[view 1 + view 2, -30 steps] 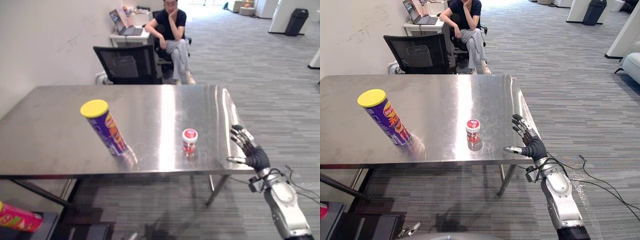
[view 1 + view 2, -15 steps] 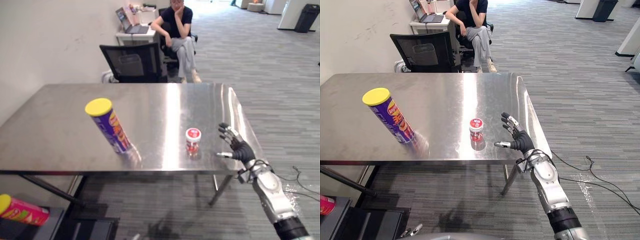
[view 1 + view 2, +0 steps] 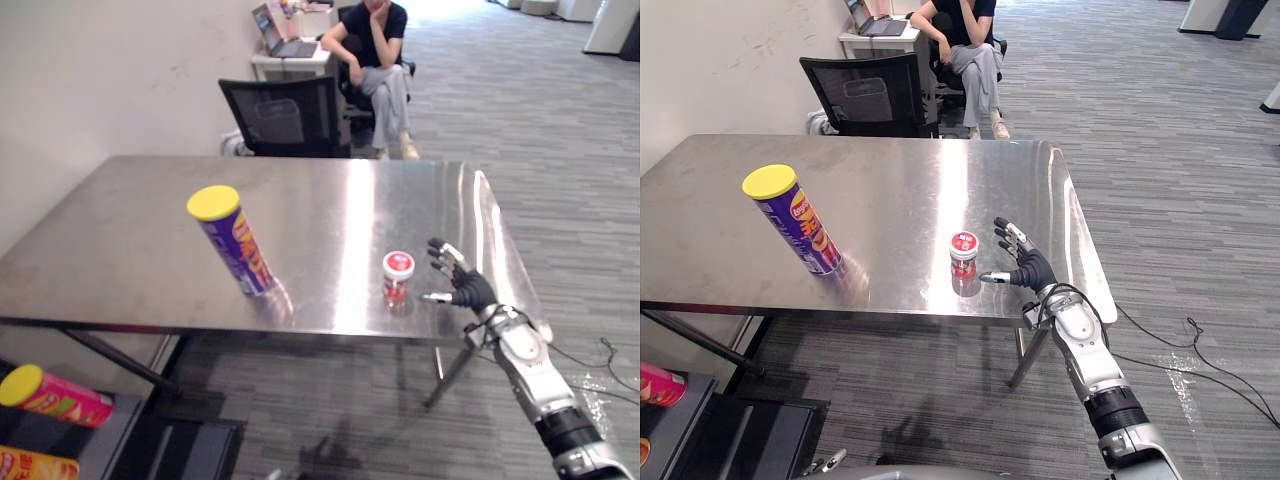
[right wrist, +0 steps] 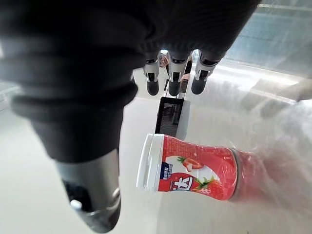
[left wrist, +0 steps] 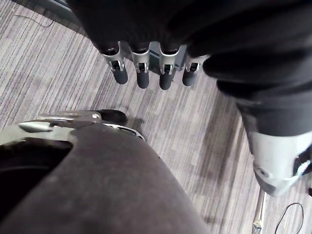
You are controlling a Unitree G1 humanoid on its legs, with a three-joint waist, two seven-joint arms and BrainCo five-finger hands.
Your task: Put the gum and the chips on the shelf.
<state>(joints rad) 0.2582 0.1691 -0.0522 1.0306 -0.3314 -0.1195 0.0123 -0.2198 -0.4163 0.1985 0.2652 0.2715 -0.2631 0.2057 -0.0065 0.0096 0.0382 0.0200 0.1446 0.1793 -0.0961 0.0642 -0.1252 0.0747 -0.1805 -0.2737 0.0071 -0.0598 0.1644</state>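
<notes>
Gum [image 3: 398, 277] is standing upright on the surface [image 3: 120, 240] with the chips [image 3: 233, 241] at its nine o'clock, both waiting to be shelved, while the right hand [image 3: 460, 289] is hovering at its three o'clock, fingers [image 4: 152, 82] spread apart.

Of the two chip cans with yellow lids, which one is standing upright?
The purple can, which stands upright on the steel table. The pink can lies on its side, lower down, to the left of the table.

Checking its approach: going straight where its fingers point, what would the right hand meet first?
Probably nothing soon: the right hand seems aimed past the gum, over bare table toward the black chair.
</notes>
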